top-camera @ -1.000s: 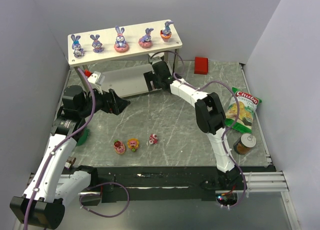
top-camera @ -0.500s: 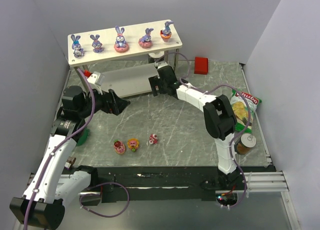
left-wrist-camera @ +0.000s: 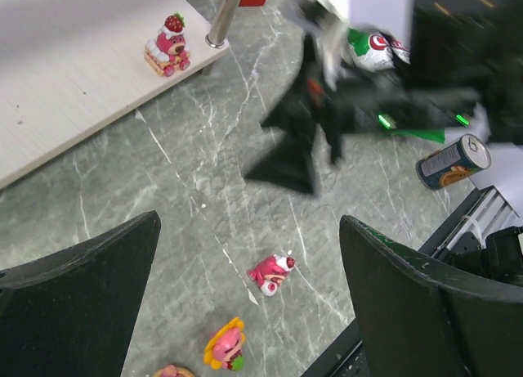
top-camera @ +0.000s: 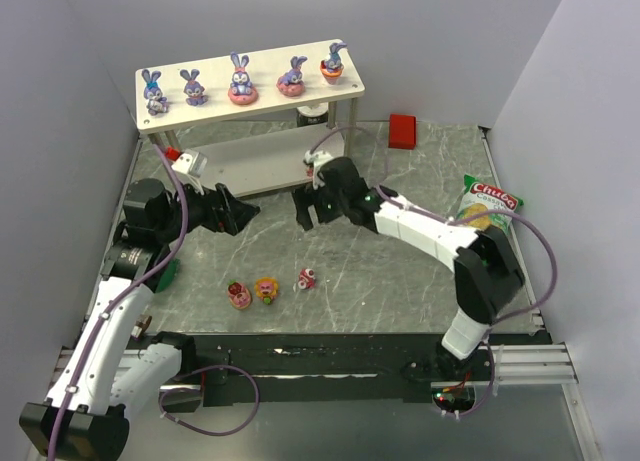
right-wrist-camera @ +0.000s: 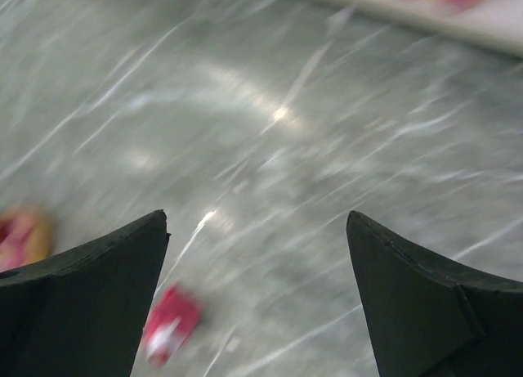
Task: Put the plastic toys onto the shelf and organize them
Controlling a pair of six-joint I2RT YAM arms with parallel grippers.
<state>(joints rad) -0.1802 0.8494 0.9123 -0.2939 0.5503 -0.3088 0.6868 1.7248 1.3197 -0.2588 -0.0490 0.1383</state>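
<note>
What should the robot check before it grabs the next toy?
1. Right gripper open and empty: ok.
2. Left gripper open and empty: ok.
3. All toys on the shelf: not ok, three sweets lie on the table.
4. Free room on the shelf beside the strawberry sweet: ok.
5. Right wrist view sharp: not ok, blurred.
6. Nearest pink sweet standing upright: cannot tell.

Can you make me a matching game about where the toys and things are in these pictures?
Things:
1. five bunnies
2. strawberry cake toy
3. yellow flower sweet
4. chip bag

Places:
A. lying on the grey table, near the front
B. top board of the shelf
C. right side of the table
D. bottom board of the shelf

Pairs: 1-B, 2-D, 3-A, 4-C
</note>
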